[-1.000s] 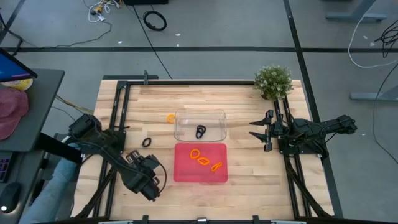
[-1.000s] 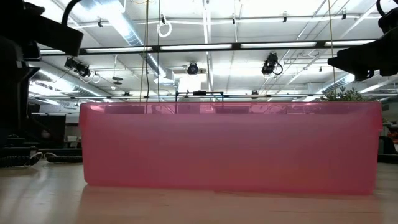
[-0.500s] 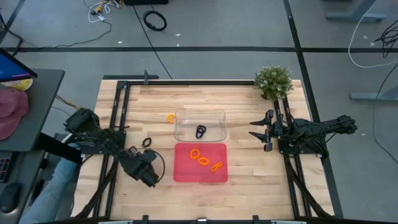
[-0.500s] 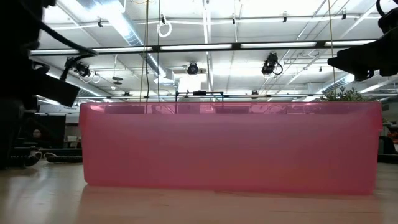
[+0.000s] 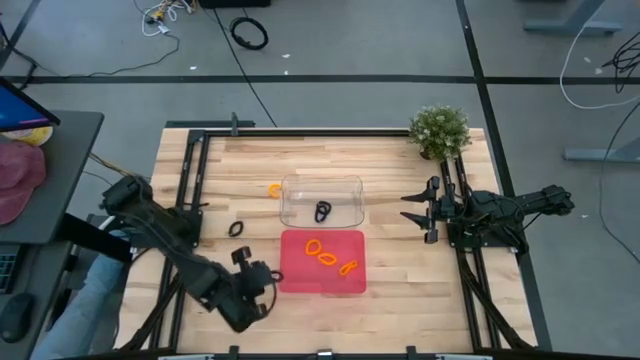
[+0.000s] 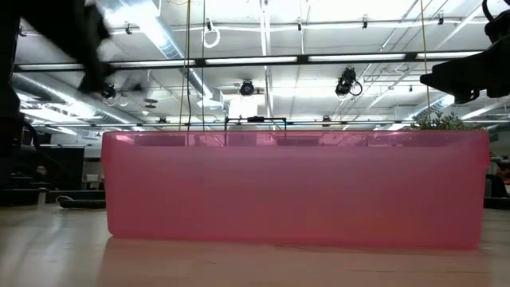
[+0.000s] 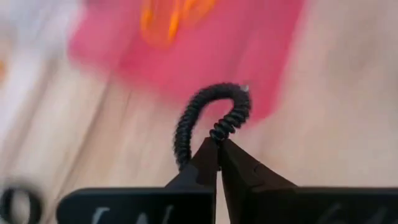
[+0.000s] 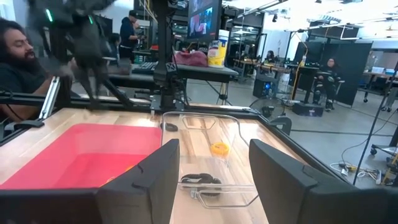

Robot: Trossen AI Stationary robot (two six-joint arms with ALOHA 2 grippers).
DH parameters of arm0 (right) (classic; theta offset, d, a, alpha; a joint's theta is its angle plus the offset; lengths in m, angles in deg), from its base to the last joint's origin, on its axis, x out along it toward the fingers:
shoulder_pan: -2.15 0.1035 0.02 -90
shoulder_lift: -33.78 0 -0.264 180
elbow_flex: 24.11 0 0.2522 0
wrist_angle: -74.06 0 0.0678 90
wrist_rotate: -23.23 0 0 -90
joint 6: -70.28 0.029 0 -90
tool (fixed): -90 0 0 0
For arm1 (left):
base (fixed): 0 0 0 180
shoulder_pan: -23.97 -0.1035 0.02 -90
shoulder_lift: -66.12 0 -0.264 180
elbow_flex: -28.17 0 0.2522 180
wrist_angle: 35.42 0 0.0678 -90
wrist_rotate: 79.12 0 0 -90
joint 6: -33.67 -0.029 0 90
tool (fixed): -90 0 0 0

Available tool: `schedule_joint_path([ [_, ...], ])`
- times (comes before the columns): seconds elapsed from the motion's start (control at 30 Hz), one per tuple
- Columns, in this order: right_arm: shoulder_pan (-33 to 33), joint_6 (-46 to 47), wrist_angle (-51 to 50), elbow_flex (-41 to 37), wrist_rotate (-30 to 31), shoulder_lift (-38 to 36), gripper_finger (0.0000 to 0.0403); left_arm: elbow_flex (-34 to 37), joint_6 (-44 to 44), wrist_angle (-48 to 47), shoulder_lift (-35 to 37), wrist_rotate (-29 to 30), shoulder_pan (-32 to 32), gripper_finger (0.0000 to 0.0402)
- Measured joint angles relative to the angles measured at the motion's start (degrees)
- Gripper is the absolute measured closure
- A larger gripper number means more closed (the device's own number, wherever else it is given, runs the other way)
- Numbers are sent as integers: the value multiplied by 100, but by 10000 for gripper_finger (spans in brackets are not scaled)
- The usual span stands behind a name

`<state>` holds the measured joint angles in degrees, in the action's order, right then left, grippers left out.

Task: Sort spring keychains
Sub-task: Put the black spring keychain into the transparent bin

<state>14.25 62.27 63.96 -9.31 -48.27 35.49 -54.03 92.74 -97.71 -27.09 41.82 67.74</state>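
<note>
My left gripper (image 5: 258,274) is by the left side of the red tray (image 5: 300,275), shut on a black spring keychain (image 7: 208,106). Three orange keychains (image 5: 320,248) (image 5: 347,266) lie in the red tray. One black keychain (image 5: 322,212) lies in the clear tray (image 5: 345,185) behind it. Another black keychain (image 5: 236,228) and an orange one (image 5: 274,189) lie on the table left of the trays. My right gripper (image 5: 412,212) hangs open right of the clear tray, with nothing between its fingers (image 8: 155,180). My left gripper pinches the black keychain between its two fingertips (image 7: 208,155), on the coil at one side of the loop (image 7: 221,132). The rest of the loop arches out past the fingertips. It looks lifted clear of the table.
A small potted plant (image 5: 439,130) stands at the table's far right corner. Black frame rails (image 5: 190,180) run along the left and right sides of the table. Bare wood lies near the front edge (image 5: 420,310). People show in the room beyond (image 8: 18,56).
My left arm has swung about at the table's near left. Its gripper first went toward the far edge, then toward the red tray's left side. My right arm has kept still.
</note>
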Motion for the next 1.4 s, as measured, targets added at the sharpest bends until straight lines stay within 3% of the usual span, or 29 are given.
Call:
schedule_joint_path([
  [0.2,0,2,6,0,0,0,204,-530,-726,-58,4,1035,265,398],
  [0.53,0,0,10,0,2,0,204,-490,-2090,364,11,1707,-94,394],
  [0.8,0,1,9,0,2,0,204,-497,-3269,1109,-280,1423,-510,381],
  [1.1,0,0,9,0,0,2,204,-497,-3431,1093,-441,1307,-989,309],
  [1.23,0,2,9,0,0,2,204,-497,-3426,1091,-441,1387,-1074,301],
  [1.4,0,1,9,0,0,2,204,-497,-3277,1091,-441,96,-1209,305],
])
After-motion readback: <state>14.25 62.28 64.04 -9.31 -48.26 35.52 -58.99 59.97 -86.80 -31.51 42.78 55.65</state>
